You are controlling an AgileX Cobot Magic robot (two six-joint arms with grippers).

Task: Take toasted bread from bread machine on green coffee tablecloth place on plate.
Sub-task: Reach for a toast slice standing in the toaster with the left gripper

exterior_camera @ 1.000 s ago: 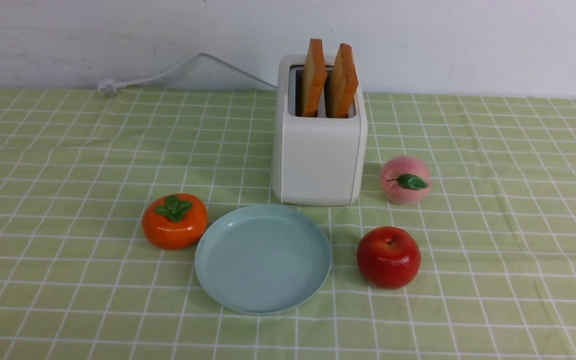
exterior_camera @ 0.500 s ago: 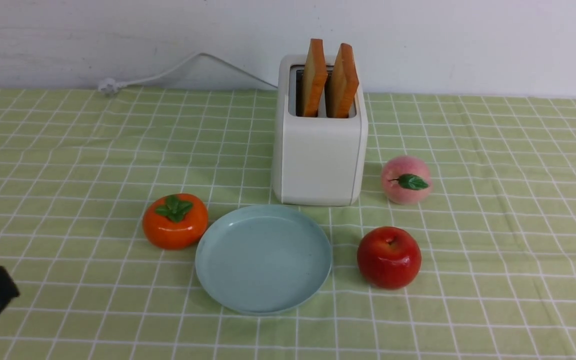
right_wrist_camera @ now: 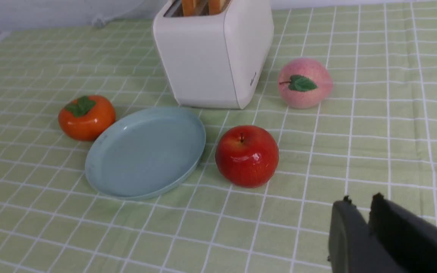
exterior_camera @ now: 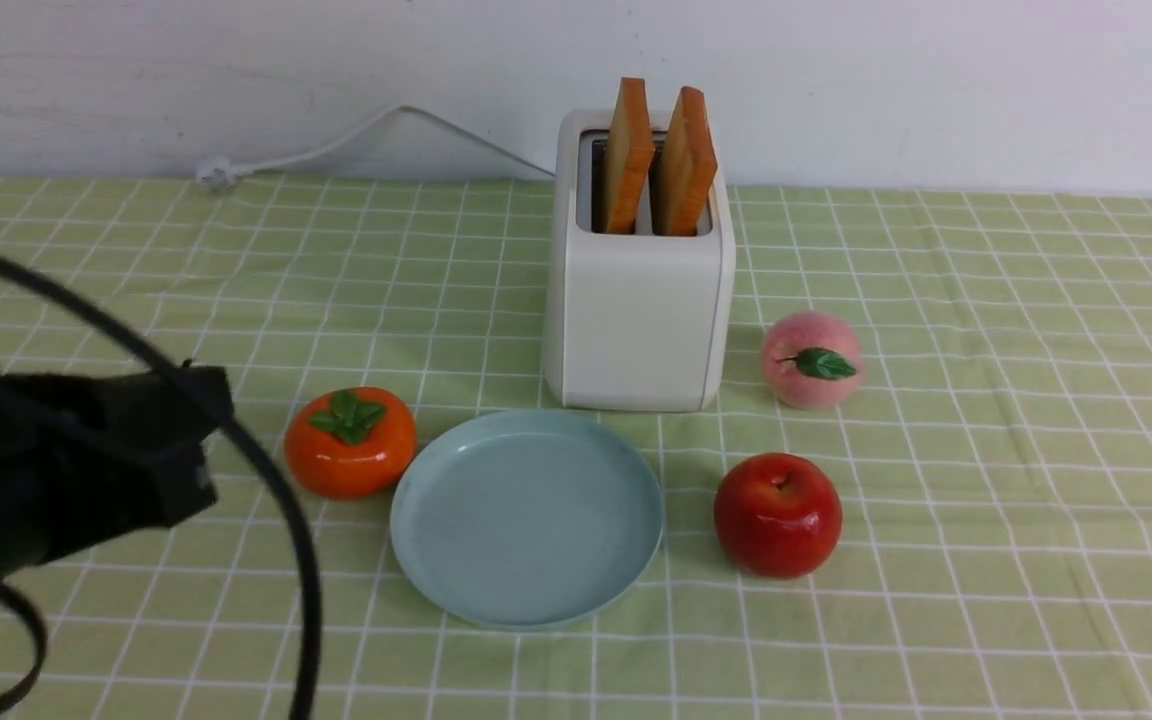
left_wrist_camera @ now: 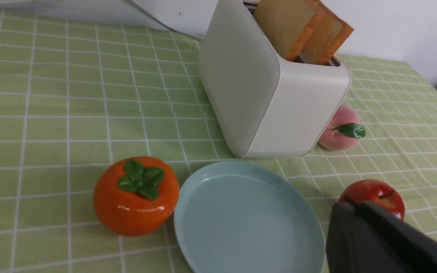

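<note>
Two slices of toasted bread point(exterior_camera: 628, 150) point(exterior_camera: 688, 160) stand upright in the slots of the white bread machine point(exterior_camera: 636, 320) at the back of the green coffee tablecloth point(exterior_camera: 986, 400). The pale blue-green plate point(exterior_camera: 526, 520) lies bare just in front of it. My left gripper point(exterior_camera: 221, 400) hangs at the left, short of the plate, shut with nothing in it; in the left wrist view its fingertips point(left_wrist_camera: 355, 204) lie together. My right gripper point(right_wrist_camera: 359, 199) shows only in its wrist view, well above the cloth, with a narrow gap between empty fingers.
An orange persimmon point(exterior_camera: 349, 443) sits left of the plate, a red apple point(exterior_camera: 778, 515) to its right, and a peach point(exterior_camera: 811, 358) beside the toaster. The white cord point(exterior_camera: 336, 145) runs along the wall. A black cable point(exterior_camera: 271, 480) loops from my left arm.
My left arm has come in from the lower left corner, rising and moving right toward the persimmon. The bread, toaster, plate and fruit have not moved.
</note>
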